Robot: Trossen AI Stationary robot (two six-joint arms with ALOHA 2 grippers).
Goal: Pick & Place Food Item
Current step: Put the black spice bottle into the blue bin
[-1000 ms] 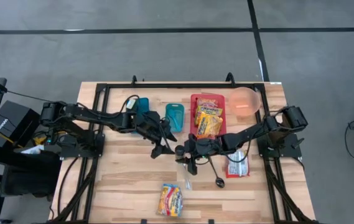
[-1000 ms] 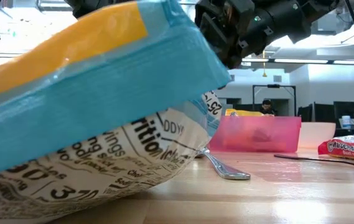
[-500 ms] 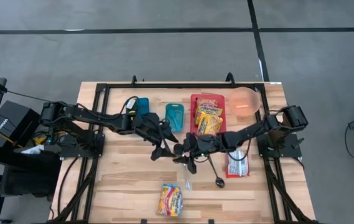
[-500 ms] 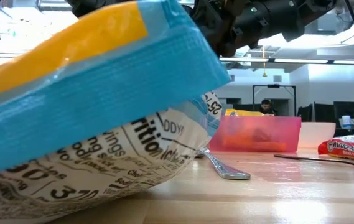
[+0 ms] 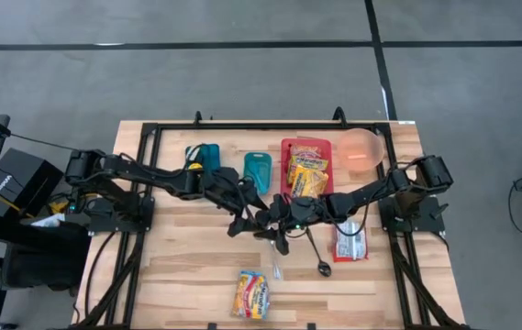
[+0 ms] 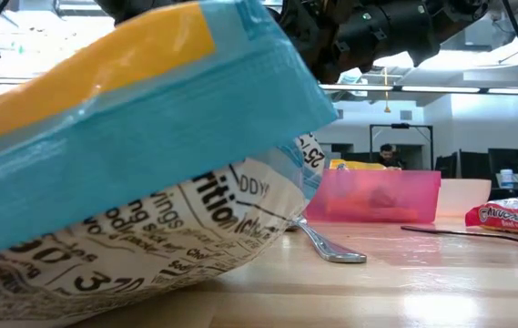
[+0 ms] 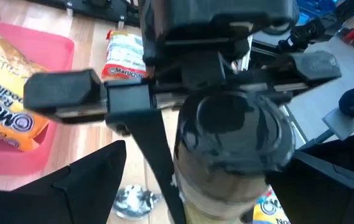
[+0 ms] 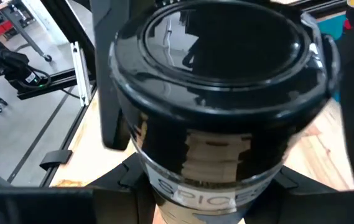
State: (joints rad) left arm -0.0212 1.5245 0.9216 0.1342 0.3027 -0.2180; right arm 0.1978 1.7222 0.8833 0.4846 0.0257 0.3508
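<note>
A spice jar (image 8: 217, 118) with a black lid sits in the right gripper (image 5: 274, 223), the fingers part-closed around its body, held up off the wood near the middle of the table (image 5: 187, 266); the left gripper (image 5: 247, 218) stands just beside it with its fingers spread wide, holding nothing, and its wrist view shows the jar square between them; I would judge this a hand-over in mid-air, jar passing from right arm to left. The next move, as I read it, calls for the left fingers to close on the jar before the right ones let go, and only then for the arms to part.

Room is tight at the centre; the red tray (image 5: 288, 147) of snack packets lies just behind the grippers, a ladle (image 5: 318, 260) just in front, a noodle packet (image 5: 349, 242) to the right, another noodle packet (image 5: 252, 293) near the front edge; two blue containers (image 5: 258, 169) stand at the back left; the barest wood is front left, and the black frame rails run along both sides.
</note>
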